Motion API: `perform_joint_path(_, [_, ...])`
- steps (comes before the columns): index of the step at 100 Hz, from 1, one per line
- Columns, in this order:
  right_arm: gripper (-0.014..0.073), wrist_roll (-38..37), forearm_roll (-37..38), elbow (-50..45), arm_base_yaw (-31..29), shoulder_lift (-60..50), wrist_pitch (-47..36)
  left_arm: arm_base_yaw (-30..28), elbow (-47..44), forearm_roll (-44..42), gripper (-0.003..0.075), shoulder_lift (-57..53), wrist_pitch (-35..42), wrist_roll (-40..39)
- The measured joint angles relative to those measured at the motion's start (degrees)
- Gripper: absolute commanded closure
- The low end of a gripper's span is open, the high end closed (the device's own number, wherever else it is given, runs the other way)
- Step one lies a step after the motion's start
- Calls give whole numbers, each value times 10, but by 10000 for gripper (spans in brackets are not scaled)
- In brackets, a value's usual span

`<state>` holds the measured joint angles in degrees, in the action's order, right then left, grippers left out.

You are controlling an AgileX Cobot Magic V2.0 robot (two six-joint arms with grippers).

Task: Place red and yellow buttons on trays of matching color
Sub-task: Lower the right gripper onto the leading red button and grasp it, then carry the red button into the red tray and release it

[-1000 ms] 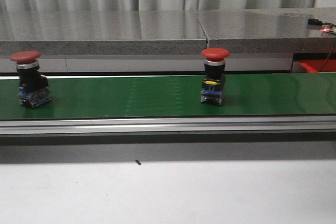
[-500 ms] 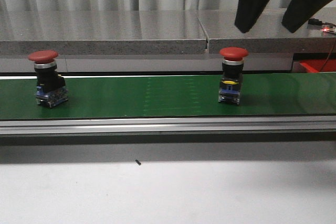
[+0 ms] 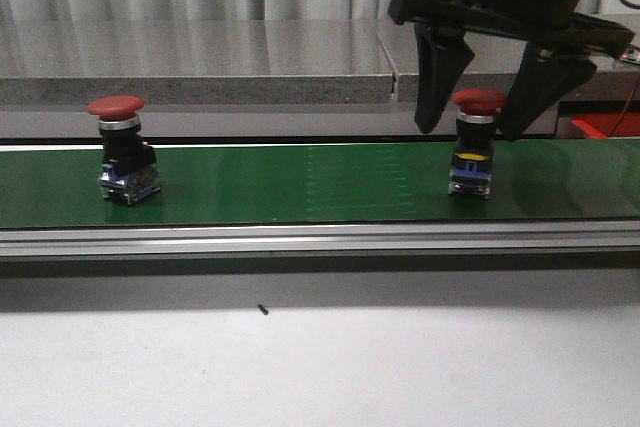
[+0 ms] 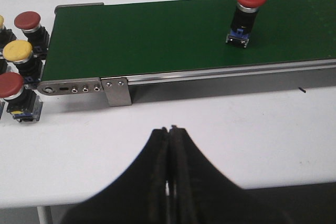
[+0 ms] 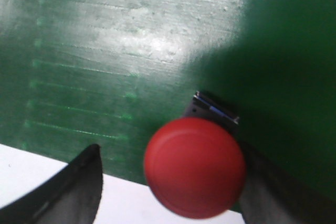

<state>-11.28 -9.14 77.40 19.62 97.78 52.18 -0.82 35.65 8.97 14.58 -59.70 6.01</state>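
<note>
The biggest change on my screen is the right arm: a second ago it was barely in shot, half a second ago only its fingertips hung at the top, and now the right gripper has dropped over the green conveyor belt with its jaws spread wide, one finger on each side of the right-hand red button. My right wrist view shows the red cap sitting between the two fingers with a gap on the left side only, so nothing is clamped yet.

Next, the belt is running. Both buttons have drifted steadily toward its right end across the three moments; the left-hand red button now stands nearer the belt's middle than before, upright, well apart from the other.

My left gripper hangs over the white desk near its front edge, jaws pressed together and holding nothing. Beyond the belt's left end I see spare buttons, red and yellow.

I read this as a moving catch: I judge the closing has to be timed to the belt's drift. No tray is in view, so I cannot place the drop-off.
</note>
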Motion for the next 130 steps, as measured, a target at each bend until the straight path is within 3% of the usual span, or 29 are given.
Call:
perform_joint_path(32, [411,-6,15,1,-4,14,-17,0,0,0,741,0,0,0])
perform_joint_path(68, [415,24,22,1,-46,-11,-3,0,0,0,741,0,0,0])
perform_joint_path(130, [415,179,24,32,-356,-42,19,0,0,1,741,0,0,0])
